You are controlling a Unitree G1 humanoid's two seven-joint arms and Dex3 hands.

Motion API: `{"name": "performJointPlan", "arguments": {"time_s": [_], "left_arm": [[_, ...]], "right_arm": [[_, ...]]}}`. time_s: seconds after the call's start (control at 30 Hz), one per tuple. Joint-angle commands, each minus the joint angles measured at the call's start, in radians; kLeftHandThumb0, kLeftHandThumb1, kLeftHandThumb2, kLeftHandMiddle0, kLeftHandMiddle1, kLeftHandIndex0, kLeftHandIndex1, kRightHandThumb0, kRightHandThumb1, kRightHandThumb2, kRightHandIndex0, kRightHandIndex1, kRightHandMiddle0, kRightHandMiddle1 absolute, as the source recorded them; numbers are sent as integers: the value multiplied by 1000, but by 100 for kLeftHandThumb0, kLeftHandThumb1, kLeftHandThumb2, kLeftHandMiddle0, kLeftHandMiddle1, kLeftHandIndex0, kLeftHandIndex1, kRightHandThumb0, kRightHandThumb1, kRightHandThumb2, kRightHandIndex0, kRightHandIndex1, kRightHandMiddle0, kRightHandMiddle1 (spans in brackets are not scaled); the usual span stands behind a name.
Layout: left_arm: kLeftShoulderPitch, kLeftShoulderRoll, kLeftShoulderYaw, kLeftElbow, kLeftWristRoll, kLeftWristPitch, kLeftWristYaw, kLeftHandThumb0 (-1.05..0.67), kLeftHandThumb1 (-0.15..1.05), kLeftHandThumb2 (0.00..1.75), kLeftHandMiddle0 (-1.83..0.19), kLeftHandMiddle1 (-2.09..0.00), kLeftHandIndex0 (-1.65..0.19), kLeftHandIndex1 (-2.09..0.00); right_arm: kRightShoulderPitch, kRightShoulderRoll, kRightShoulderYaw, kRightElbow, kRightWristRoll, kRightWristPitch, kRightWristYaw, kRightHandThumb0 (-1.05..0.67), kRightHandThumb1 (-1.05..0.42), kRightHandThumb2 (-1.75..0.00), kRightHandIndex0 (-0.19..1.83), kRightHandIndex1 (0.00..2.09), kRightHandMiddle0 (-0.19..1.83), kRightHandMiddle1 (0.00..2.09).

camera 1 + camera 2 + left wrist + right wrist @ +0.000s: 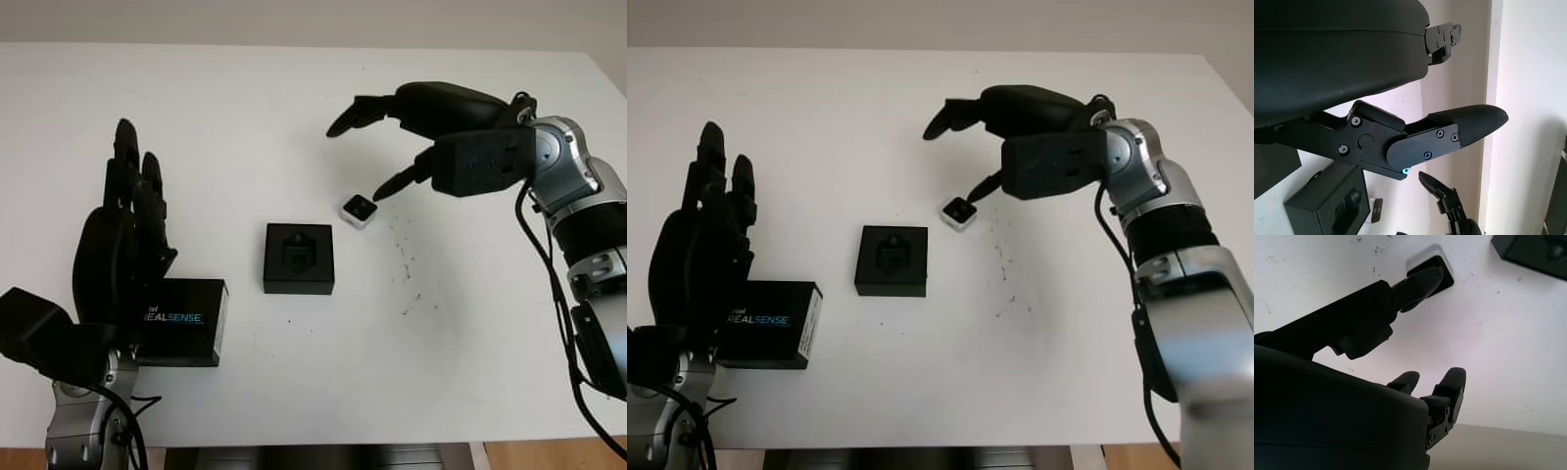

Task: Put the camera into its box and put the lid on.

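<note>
A small white-and-black camera [359, 210] lies on the white table, just right of the open black box [299, 258] with its moulded insert. The black lid [181, 321], printed REALSENSE, lies at the front left. My right hand [392, 147] hovers open above and right of the camera, its thumb tip close over it; the right wrist view shows that thumb [1418, 281] over the camera [1442, 264]. My left hand [122, 245] is open, upright beside the lid. The left wrist view shows the box [1327, 205] and camera [1376, 211].
The white table [294, 117] runs wide behind and between the objects. Small dark specks [407, 274] mark the surface right of the box. The table's front edge lies just below the lid.
</note>
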Motion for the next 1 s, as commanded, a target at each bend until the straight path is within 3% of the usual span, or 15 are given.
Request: {"name": "performJointPlan", "arguments": {"time_s": [0.0, 0.17, 0.47, 0.7, 0.97], "left_arm": [[8, 9, 5, 0, -3, -3, -7, -80, 105, 71, 19, 0, 19, 0], [6, 10, 5, 7, -3, -5, -13, -80, 105, 72, 19, 0, 19, 0], [6, 6, 5, 8, -2, -4, -10, -80, 105, 72, 19, 0, 19, 0], [17, 12, 2, 4, 3, -6, -17, -80, 105, 72, 19, 0, 19, 0], [18, 9, 2, 7, 3, -8, -15, -80, 105, 72, 19, 0, 19, 0]], "right_arm": [[-18, -26, 16, -24, -20, -13, 5, -41, -75, -5, 25, 53, 25, 63], [-5, -44, 51, -81, -83, -19, 2, -42, -78, -5, 31, 40, 30, 49], [32, -38, 70, -94, -104, -41, -32, -36, -81, -6, 32, 35, 30, 45], [21, -13, 106, 31, -171, -114, -228, -34, -80, -5, 41, 41, 33, 59], [3, 12, 122, 121, -167, -122, -246, -31, -83, -6, 37, 45, 25, 73]]}}
